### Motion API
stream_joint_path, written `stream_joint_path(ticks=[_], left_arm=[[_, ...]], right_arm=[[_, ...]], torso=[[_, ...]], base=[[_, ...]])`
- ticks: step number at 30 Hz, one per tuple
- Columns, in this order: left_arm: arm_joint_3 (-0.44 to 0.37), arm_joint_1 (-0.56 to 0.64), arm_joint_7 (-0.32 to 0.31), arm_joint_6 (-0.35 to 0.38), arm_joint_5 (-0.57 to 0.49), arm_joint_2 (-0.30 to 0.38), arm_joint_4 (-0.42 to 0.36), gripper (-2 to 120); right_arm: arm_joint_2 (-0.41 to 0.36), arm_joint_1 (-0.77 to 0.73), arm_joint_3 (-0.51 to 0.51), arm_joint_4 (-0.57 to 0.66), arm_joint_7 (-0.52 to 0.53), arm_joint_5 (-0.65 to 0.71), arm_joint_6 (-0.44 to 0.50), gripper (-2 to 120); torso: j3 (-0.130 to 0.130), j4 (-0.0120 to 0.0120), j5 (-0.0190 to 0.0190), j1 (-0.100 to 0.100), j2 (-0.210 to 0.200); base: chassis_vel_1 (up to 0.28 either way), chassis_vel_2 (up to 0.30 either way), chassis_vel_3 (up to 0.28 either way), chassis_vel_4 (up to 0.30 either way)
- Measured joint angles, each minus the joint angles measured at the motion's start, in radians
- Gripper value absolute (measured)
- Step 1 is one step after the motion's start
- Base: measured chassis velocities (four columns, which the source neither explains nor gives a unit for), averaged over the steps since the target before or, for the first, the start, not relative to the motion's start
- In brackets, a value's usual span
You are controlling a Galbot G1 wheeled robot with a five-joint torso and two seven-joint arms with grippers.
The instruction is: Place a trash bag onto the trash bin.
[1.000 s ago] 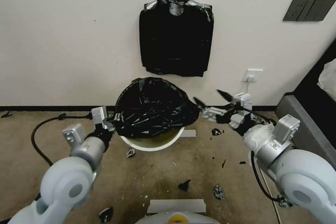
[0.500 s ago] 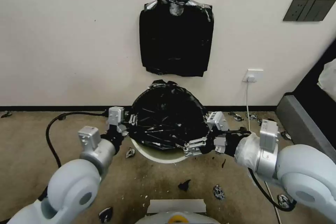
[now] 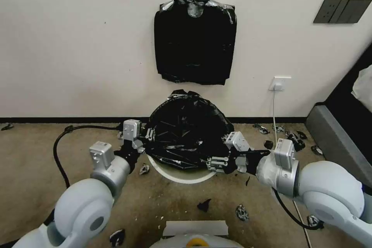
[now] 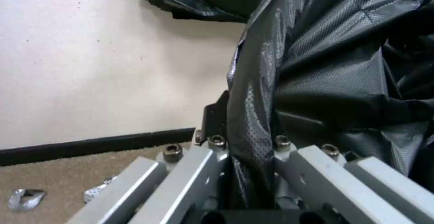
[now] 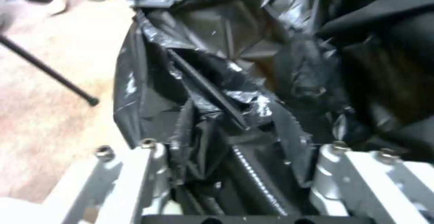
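The crinkled black trash bag (image 3: 188, 131) lies domed over the cream-white trash bin (image 3: 182, 176), of which the front rim shows. My left gripper (image 3: 146, 139) is at the bag's left edge and shut on it. In the left wrist view a fold of the trash bag (image 4: 316, 64) runs pinched between the left gripper's (image 4: 251, 132) fingers. My right gripper (image 3: 210, 162) is at the bag's front right edge, above the rim. It stands open, and in the right wrist view bunched folds of the trash bag (image 5: 203, 92) lie between its fingers.
A flat bundle of black bags (image 3: 195, 42) hangs on the wall above the bin. Small black scraps (image 3: 204, 204) litter the carpet in front and to the right. A black cable (image 3: 62, 151) loops from my left arm, above the floor. A grey couch edge (image 3: 333, 139) stands at the right.
My right arm swung in from right of the bin to the bag's front edge. My left gripper carried the bag's left edge rightward. The bag now sits lower over the bin.
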Motion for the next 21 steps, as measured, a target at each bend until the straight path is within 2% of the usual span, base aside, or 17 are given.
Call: stream_joint_path(ticks=[3,4,6,10,12,18,21], left_arm=[[0.002,-0.001,0.000,0.001,0.001,0.001,-0.005,3],[0.002,-0.001,0.000,0.001,0.001,0.001,-0.005,3],[0.002,0.001,0.000,0.002,0.001,0.004,-0.012,3],[0.000,0.001,0.000,0.003,0.000,0.004,-0.015,3],[-0.002,0.001,-0.001,0.003,0.000,0.004,-0.017,3],[-0.003,-0.006,-0.016,0.004,-0.019,0.000,-0.018,3],[-0.004,-0.026,-0.070,0.009,-0.092,-0.007,-0.015,3]], right_arm=[[-0.008,0.004,-0.015,0.000,-0.010,-0.005,-0.012,32],[-0.008,0.004,-0.015,0.000,-0.010,-0.005,-0.012,32],[-0.013,0.011,-0.025,0.000,-0.010,-0.005,-0.032,19],[-0.017,0.011,-0.025,0.000,-0.006,-0.004,-0.046,10],[-0.018,0.006,-0.025,-0.001,-0.003,-0.004,-0.050,0],[-0.014,-0.006,-0.022,-0.001,-0.017,-0.004,-0.013,0],[-0.013,-0.018,-0.014,0.015,-0.077,0.004,0.071,0]], torso=[[0.000,0.0000,0.0000,0.000,0.000],[0.000,0.0000,0.0000,0.000,0.000],[0.000,0.0000,0.0001,0.000,0.000],[0.000,0.0000,0.0000,0.000,0.000],[0.000,0.0000,0.0000,0.000,0.000],[0.000,0.0000,0.0001,0.000,0.000],[0.000,0.0001,0.0001,0.000,0.000]], base=[[0.000,0.000,0.000,0.000],[0.000,0.000,0.000,0.000],[0.000,0.000,0.000,0.000],[0.000,0.000,0.000,0.000],[0.000,0.000,0.000,0.000],[0.000,0.000,0.000,0.000],[0.000,0.000,0.000,0.000]])
